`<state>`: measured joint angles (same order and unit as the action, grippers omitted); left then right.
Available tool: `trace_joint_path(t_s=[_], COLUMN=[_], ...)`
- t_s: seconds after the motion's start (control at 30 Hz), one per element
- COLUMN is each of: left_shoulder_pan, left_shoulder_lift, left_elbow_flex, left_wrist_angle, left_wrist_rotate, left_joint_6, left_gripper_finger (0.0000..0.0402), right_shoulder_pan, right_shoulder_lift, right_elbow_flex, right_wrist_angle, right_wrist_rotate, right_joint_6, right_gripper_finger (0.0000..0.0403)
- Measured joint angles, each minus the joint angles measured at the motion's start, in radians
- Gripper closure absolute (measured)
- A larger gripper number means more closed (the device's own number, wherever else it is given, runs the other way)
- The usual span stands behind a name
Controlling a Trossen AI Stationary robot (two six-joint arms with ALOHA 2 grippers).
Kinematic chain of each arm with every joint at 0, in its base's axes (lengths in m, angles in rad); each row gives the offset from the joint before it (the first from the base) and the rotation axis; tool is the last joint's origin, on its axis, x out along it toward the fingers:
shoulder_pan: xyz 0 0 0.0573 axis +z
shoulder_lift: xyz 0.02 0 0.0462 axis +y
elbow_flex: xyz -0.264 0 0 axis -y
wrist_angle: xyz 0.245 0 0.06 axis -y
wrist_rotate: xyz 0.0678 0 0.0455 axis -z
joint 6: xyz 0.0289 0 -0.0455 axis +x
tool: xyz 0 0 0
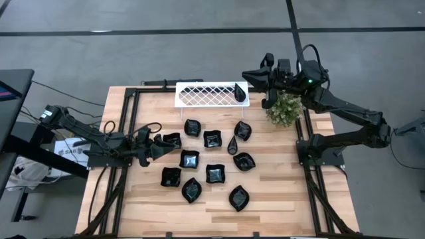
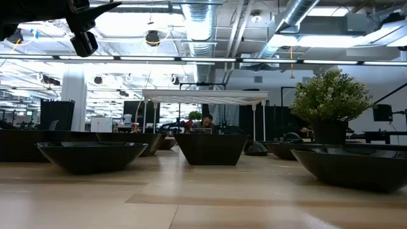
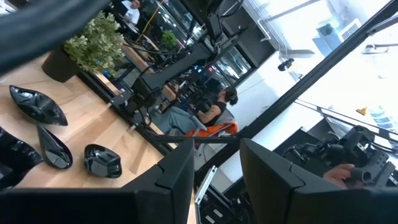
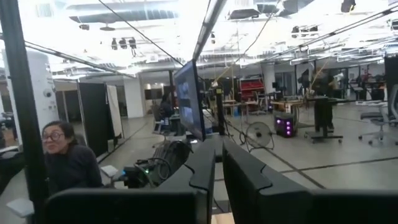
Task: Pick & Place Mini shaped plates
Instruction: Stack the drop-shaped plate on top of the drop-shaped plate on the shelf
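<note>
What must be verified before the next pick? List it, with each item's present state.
1. Left end effector open and empty: ok, its fingers stand apart with nothing between them.
2. Target plate within reach: ok, it lies on the table, well below the left end effector; no contact yet.
3. Room on the white lattice tray: ok, only one teardrop plate sits there, at its right end.
4. Right end effector clear of the tray: ok, it is well above the tray.
5. Potted plant out of the left arm's path: ok, it stands at the far right.
</note>
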<state>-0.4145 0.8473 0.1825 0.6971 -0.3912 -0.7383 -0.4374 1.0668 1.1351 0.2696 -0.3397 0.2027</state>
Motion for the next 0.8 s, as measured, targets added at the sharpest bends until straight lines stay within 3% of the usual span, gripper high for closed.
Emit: trace_joint_path(t_s=[0.27, 0.57, 0.8], left_shoulder_pan=[0.0, 0.0, -0.025], left_shoulder_lift=[0.0, 0.0, 0.0], left_elbow_flex=[0.0, 0.0, 0.0], left_wrist_angle=[0.0, -0.01, 0.102], left_wrist_rotate=[0.0, 0.0, 0.015], left_joint_6=[0.014, 0.079, 0.065], left_gripper_finger=[0.0271, 0.0271, 0.0271], right_shoulder_pan=[0.115, 0.329, 0.385], right_shoulder_lift=[0.0, 0.075, 0.077], right_elbow_flex=[0.0, 0.001, 0.0], right_wrist_angle=[-0.088, -0.332, -0.219], right_wrist_rotate=[-0.056, -0.009, 0.014], right_joint_6=[0.008, 0.008, -0.055], right_gripper_finger=[0.0377, 0.038, 0.0389])
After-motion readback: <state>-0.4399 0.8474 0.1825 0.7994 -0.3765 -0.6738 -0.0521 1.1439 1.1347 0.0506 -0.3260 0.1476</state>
